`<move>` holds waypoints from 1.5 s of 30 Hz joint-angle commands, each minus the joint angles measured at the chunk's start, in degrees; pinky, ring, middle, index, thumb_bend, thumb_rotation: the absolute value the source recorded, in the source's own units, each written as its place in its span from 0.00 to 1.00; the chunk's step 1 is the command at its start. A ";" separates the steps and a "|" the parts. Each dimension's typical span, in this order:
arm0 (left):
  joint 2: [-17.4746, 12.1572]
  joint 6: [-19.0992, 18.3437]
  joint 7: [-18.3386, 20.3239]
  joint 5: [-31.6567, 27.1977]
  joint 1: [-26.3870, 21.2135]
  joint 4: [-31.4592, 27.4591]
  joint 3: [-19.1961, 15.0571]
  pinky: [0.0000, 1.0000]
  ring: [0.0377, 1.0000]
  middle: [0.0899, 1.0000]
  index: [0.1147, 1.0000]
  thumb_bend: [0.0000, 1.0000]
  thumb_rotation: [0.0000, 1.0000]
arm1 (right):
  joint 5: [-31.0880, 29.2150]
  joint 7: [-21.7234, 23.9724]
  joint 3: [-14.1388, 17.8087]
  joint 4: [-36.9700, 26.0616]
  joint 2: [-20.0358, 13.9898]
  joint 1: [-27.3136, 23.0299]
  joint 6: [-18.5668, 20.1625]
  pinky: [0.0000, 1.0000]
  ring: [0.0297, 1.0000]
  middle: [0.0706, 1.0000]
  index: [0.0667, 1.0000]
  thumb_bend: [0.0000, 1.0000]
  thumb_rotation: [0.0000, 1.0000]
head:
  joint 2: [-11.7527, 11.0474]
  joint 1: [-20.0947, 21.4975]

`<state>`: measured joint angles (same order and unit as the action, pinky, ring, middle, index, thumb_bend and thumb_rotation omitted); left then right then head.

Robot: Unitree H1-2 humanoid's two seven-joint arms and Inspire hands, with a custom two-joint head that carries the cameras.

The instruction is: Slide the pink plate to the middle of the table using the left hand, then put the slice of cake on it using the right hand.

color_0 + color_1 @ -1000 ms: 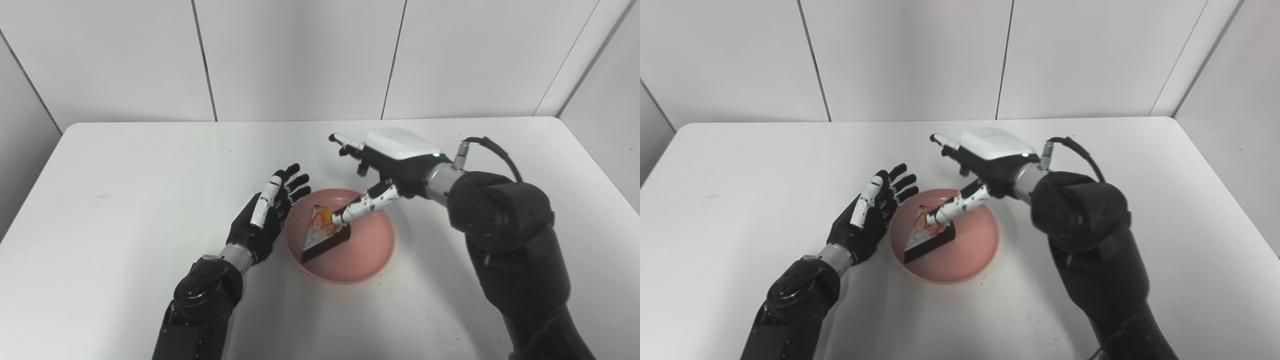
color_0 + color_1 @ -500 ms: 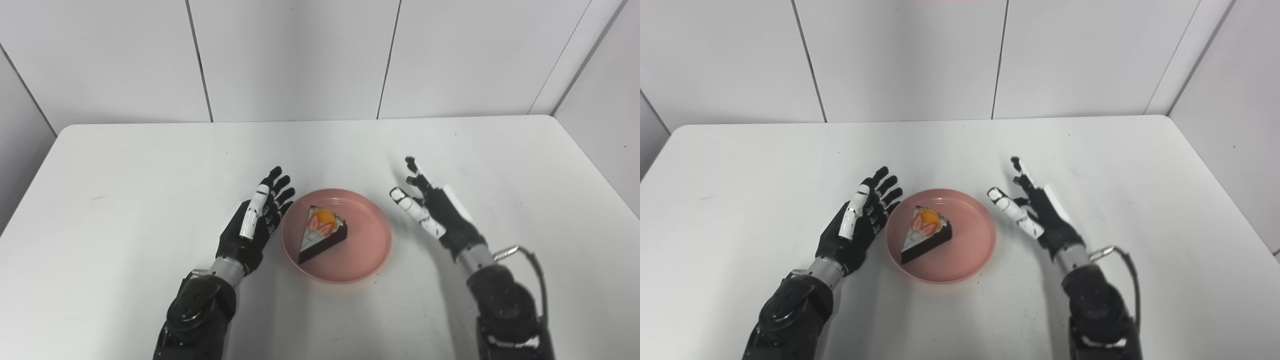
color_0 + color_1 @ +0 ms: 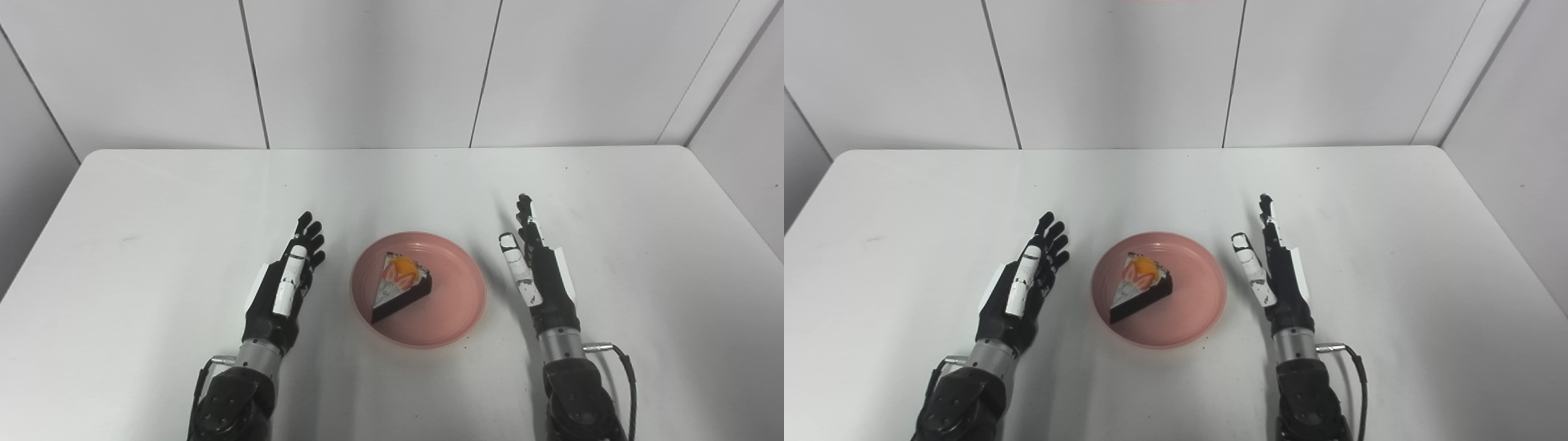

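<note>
With the cake [image 3: 399, 286] already lying on the plate [image 3: 456, 306], and the plate standing near the middle of the counter [image 3: 153, 202], both steps of the task read as done; the step in hand is judged to be the rest position after release. The cake sits left of the plate's centre, its narrow tip toward the near left rim and its fruit-topped wide end toward the far side, with no part overhanging the rim. The left hand [image 3: 283, 293] lies beside the plate on its left, clear of the rim, palm turned inward; its fingers [image 3: 308, 236] are extended, slightly spread, and hold nothing. The right hand [image 3: 541, 275] lies on the opposite side, also clear of the rim, edge-on to the cameras; its fingers [image 3: 1268, 215] are straight and close together, with the thumb set apart toward the plate, and hold nothing. No further handling appears necessary; any next move calls only for drawing both arms back without brushing the plate. The right eye view shows a narrower strip of bare counter between the right hand and the plate, which confirms separation there. The left eye view shows that gap wider, and presents more of the room's left wall. Neither view shows whether the hands touch the counter.
</note>
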<state>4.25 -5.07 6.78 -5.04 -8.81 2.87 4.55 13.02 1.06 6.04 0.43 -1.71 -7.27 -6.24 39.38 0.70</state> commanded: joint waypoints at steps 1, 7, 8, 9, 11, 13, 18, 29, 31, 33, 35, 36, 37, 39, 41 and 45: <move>-0.04 0.92 -0.59 0.38 0.11 0.11 -0.25 1.00 0.99 1.00 1.00 0.43 1.00 | -1.16 -0.92 -0.48 -1.18 -0.56 -1.30 -2.13 1.00 1.00 1.00 1.00 0.34 1.00 | 0.00 -0.22; 0.12 1.42 -1.10 1.14 0.32 0.09 0.13 0.99 0.98 1.00 1.00 0.42 1.00 | -2.33 -1.54 -1.36 -1.63 -1.10 -1.08 -1.95 1.00 1.00 1.00 1.00 0.30 1.00 | -0.03 -0.38; 0.08 1.33 -1.12 1.23 0.38 -0.03 0.22 0.99 0.98 1.00 1.00 0.42 1.00 | -2.37 -1.71 -1.44 -1.65 -1.14 -1.02 -1.80 1.00 1.00 1.00 1.00 0.30 1.00 | -0.05 -0.37; 0.06 1.15 -1.12 1.29 0.44 -0.20 0.31 0.99 0.98 1.00 1.00 0.42 1.00 | -2.32 -1.79 -1.54 -1.87 -1.19 -0.96 -1.26 1.00 1.00 1.00 1.00 0.30 1.00 | -0.06 -0.34; 0.02 0.80 -1.07 1.41 0.53 -0.46 0.47 0.99 0.98 1.00 1.00 0.42 1.00 | -1.86 -2.39 -1.57 -1.87 -1.28 -0.95 -0.65 1.00 1.00 1.00 1.00 0.31 1.00 | -0.16 -0.30; -0.07 0.88 -1.01 1.44 0.57 -0.33 0.51 0.99 0.98 1.00 1.00 0.41 1.00 | -1.64 -3.11 -1.50 -1.66 -1.31 -1.05 -0.73 0.98 1.00 1.00 1.00 0.32 1.00 | -0.22 -0.30; -0.24 0.51 -1.02 1.88 0.73 -0.12 0.64 0.97 0.97 0.99 0.99 0.40 1.00 | -1.29 -3.39 -1.97 -2.27 -1.58 -0.72 -0.40 0.98 1.00 1.00 1.00 0.33 1.00 | -0.38 -0.14; -0.32 2.53 -0.58 2.90 -0.37 3.16 1.77 0.95 0.96 0.97 0.98 0.38 1.00 | -0.37 -3.35 -3.70 -1.41 -2.90 -0.72 -0.93 0.95 0.99 1.00 1.00 0.37 1.00 | -0.88 -0.30; -0.35 2.08 -0.54 3.09 -0.52 3.19 2.02 0.94 0.95 0.97 0.97 0.39 1.00 | -0.76 -3.13 -3.80 -1.43 -2.97 -0.63 -0.91 0.95 0.99 1.00 1.00 0.38 1.00 | -0.83 -0.25; -0.46 2.03 -0.14 3.09 -0.69 3.52 2.36 0.94 0.95 0.97 0.98 0.39 1.00 | -0.82 -3.00 -4.01 -1.87 -2.92 -0.54 -0.71 0.95 0.99 1.00 1.00 0.37 1.00 | -0.97 -0.42; -0.48 2.17 0.09 3.13 -0.79 3.87 2.62 0.95 0.96 0.97 0.98 0.39 1.00 | -0.68 -2.97 -4.21 -2.16 -2.93 -0.44 -0.57 0.94 0.99 1.00 1.00 0.37 1.00 | -1.17 -0.42; -0.47 2.28 0.13 3.16 -0.83 4.04 2.70 0.95 0.96 0.97 0.98 0.38 1.00 | -0.62 -2.97 -4.30 -2.23 -2.96 -0.39 -0.53 0.94 0.99 1.00 1.00 0.38 1.00 | -1.17 -0.42; -0.39 2.29 0.02 3.33 -0.80 3.98 2.83 0.95 0.96 0.97 0.98 0.38 1.00 | -0.46 -2.97 -4.47 -2.36 -2.96 -0.25 -0.51 0.94 0.99 1.00 1.00 0.38 1.00 | -1.29 -0.36; -0.33 2.29 -0.11 3.55 -0.76 3.84 2.97 0.95 0.96 0.97 0.98 0.39 1.00 | -0.57 -2.96 -4.69 -2.38 -2.92 -0.08 -0.80 0.95 1.00 1.00 1.00 0.36 1.00 | -1.38 -0.45; -0.38 2.42 -0.08 3.58 -0.80 3.92 2.95 0.94 0.95 0.97 0.98 0.39 1.00 | -1.08 -2.90 -4.80 -2.28 -2.83 0.05 -1.05 0.95 1.00 1.00 1.00 0.35 1.00 | -1.41 -0.66; -0.35 1.80 -0.20 3.52 -0.82 3.73 2.81 0.95 0.95 0.97 0.98 0.39 1.00 | -1.58 -2.76 -5.06 -2.61 -2.74 0.39 -0.90 0.97 1.00 1.00 1.00 0.36 1.00 | -1.58 -0.74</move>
<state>3.64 -1.52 6.23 -1.99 -9.09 5.40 6.58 11.77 -1.35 1.15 -0.43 -4.47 -6.37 -6.13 37.88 0.00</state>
